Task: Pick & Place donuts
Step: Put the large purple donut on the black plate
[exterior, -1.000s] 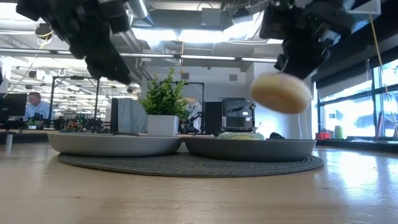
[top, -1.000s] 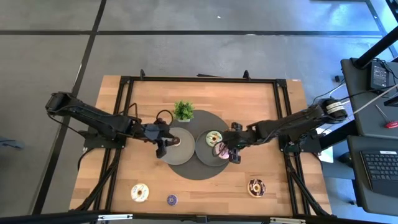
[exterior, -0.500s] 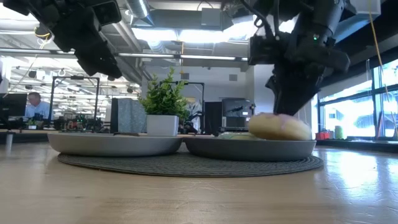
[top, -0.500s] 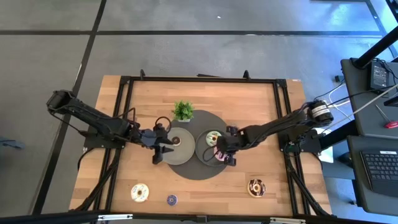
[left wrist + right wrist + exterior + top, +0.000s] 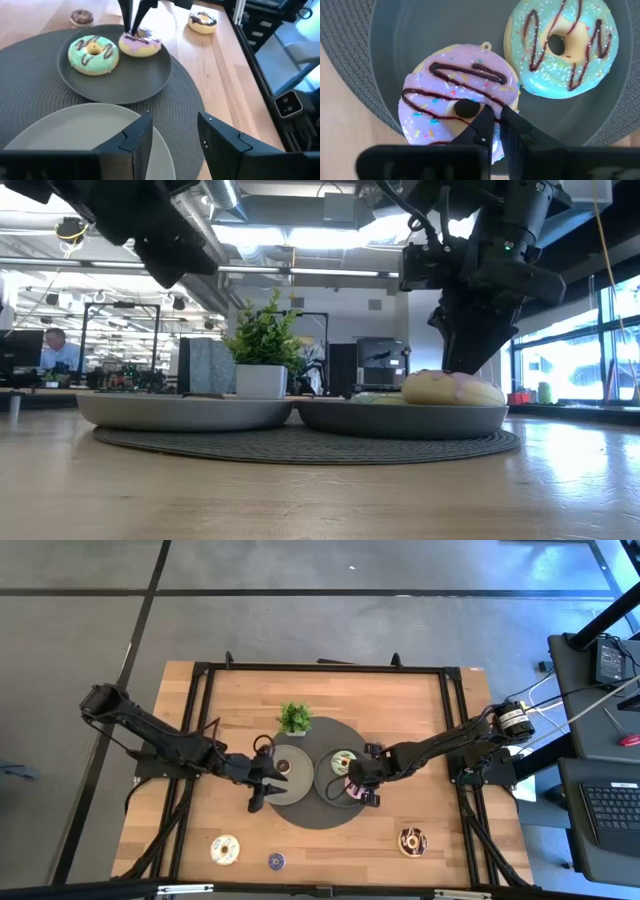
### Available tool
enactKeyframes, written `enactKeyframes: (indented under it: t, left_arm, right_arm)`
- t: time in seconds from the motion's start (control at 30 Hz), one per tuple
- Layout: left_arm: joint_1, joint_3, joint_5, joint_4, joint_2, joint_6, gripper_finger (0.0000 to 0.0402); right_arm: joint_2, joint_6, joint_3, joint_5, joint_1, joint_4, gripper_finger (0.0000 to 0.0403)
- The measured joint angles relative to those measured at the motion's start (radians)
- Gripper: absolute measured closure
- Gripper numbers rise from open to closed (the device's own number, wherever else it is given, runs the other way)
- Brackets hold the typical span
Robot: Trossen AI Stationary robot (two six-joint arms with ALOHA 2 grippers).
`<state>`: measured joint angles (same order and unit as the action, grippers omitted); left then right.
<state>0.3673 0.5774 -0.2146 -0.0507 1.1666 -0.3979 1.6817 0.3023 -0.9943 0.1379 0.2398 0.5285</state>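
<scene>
A pink iced donut [image 5: 445,100] lies on the dark right plate [image 5: 162,77] beside the green donut [image 5: 562,50]. My right gripper [image 5: 495,117] stands over the pink one [image 5: 355,784], shut on it. My left gripper [image 5: 172,137] hangs open above the pale left plate's [image 5: 75,127] near rim and touches nothing. On the wood near the near edge lie a cream donut [image 5: 225,849], a tiny purple one [image 5: 276,861] and a chocolate one [image 5: 412,840]. A tiny brown ring [image 5: 81,16] lies on the wood beyond the mat. My right gripper pinches the pink donut's ring [image 5: 492,97] beside its hole, with the two fingers close together. The fingers [image 5: 465,350] come from above, pointing down. The donut [image 5: 452,389] rests flat on the right plate, next to the green donut.
Both plates sit on a round dark mat [image 5: 310,815] at the table's middle. A small potted plant [image 5: 294,717] stands at the mat's far edge. Bare wood lies along the near edge between the cream and chocolate donuts. A dark frame rims the table.
My right gripper moved down, lowering the pink donut from the air onto the right plate beside the green one, where it now lies flat. My left gripper drew back from the left plate's middle toward the near edge and rose a little.
</scene>
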Motion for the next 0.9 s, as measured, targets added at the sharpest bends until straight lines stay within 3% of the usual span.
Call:
enactKeyframes:
  t: [0.4,0.6,0.73,0.9]
  left_arm:
    - [0.053,0.0,0.029,-0.044,0.037,-0.006,0.0251]
    - [0.116,0.022,0.025,-0.038,0.051,0.027,0.025]
    - [0.161,0.097,0.022,0.098,0.089,-0.001,0.0253]
    - [0.207,0.218,-0.027,0.379,0.145,-0.186,0.025]
  right_arm:
    - [0.0,0.008,0.0,0.001,0.0,0.0,0.03]
    - [0.0,0.01,0.0,0.003,0.0,-0.001,0.0284]
    - [-0.001,0.034,0.0,0.003,0.0,0.0,0.0283]
    - [-0.004,0.059,0.0,0.011,0.0,0.01,0.0283]
